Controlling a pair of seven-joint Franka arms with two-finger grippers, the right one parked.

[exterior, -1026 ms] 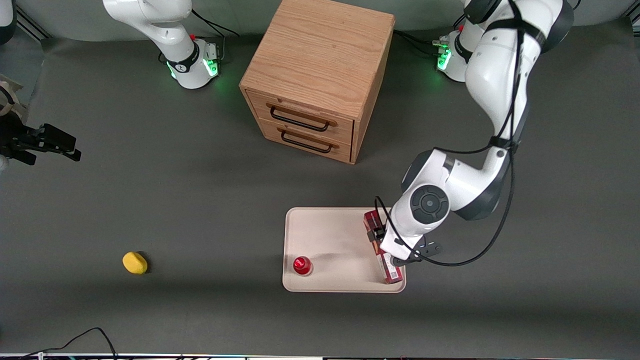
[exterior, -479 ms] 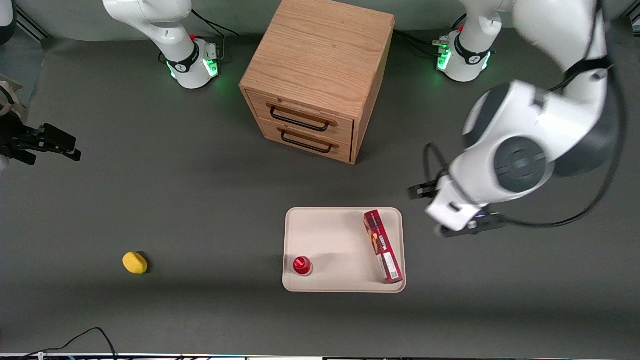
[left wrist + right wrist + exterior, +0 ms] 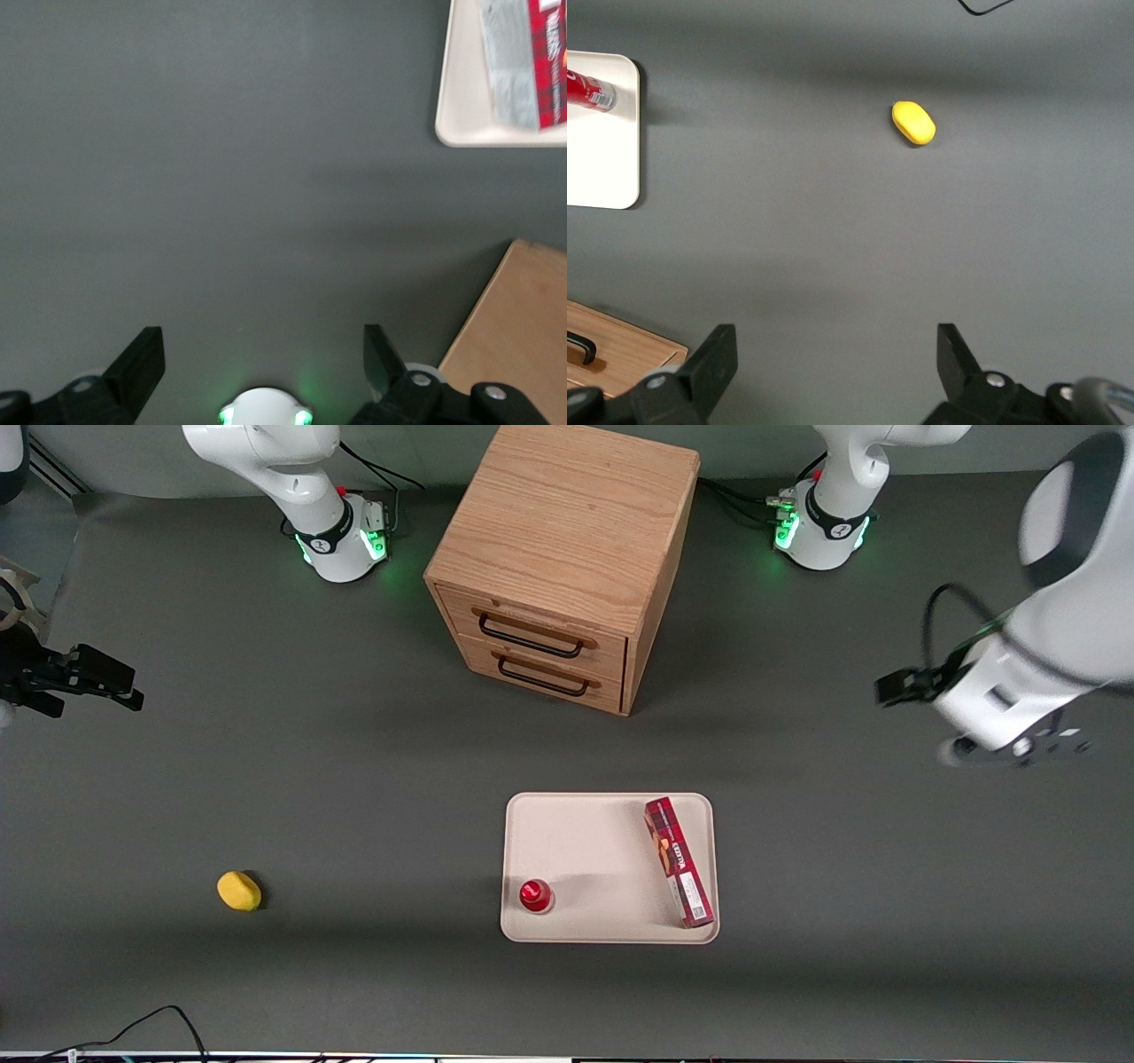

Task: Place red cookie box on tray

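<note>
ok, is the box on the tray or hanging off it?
On it. The box lies flat inside the rim of the tray, beside its edge toward the working arm. The gripper is open, away over bare table, holding nothing.

One red cookie box (image 3: 679, 862), one tray (image 3: 585, 841), one small red-capped object (image 3: 535, 895), one yellow object (image 3: 239, 891), one wooden cabinet (image 3: 567, 540) with two drawers, one gripper (image 3: 263, 354) raised at the working arm's end, fingers apart.
</note>
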